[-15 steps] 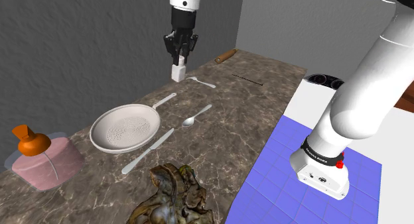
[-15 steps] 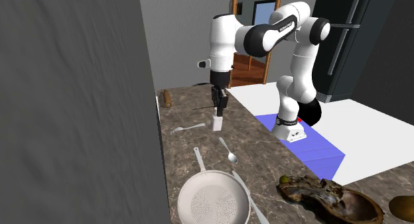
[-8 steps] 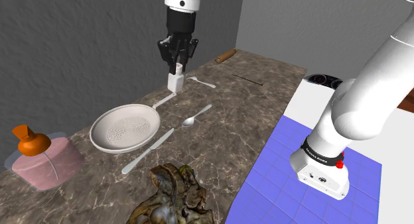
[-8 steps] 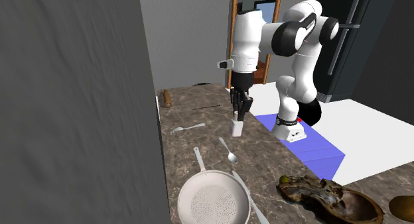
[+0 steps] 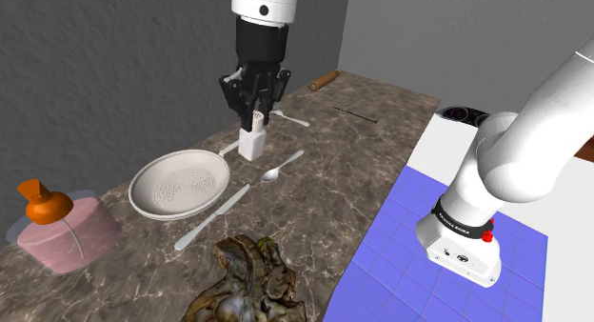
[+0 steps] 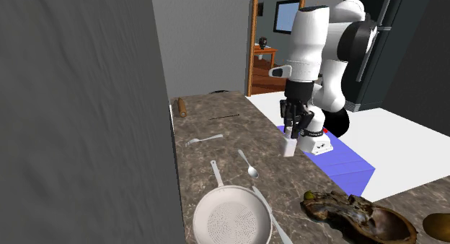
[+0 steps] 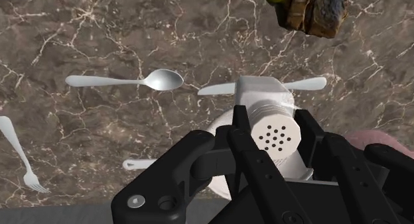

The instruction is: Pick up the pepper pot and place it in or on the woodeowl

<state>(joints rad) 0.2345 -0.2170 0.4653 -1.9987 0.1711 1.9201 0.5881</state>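
Marble worktop (image 5: 333, 144): claw (image 5: 254, 118) clamped on white pepper pot (image 5: 252, 142), now carried nearer gnarled brown bowl (image 5: 249, 277); placing remains.

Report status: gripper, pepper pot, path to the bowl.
Gripper shut on pepper pot, lifted off the counter. Spoon and knife lie flat toward the brown bowl. Nothing tall between.

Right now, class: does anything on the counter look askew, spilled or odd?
Nothing spilled or broken. Only the spoon, knife and fork lie scattered at different angles; the claw holds the white pepper pot.
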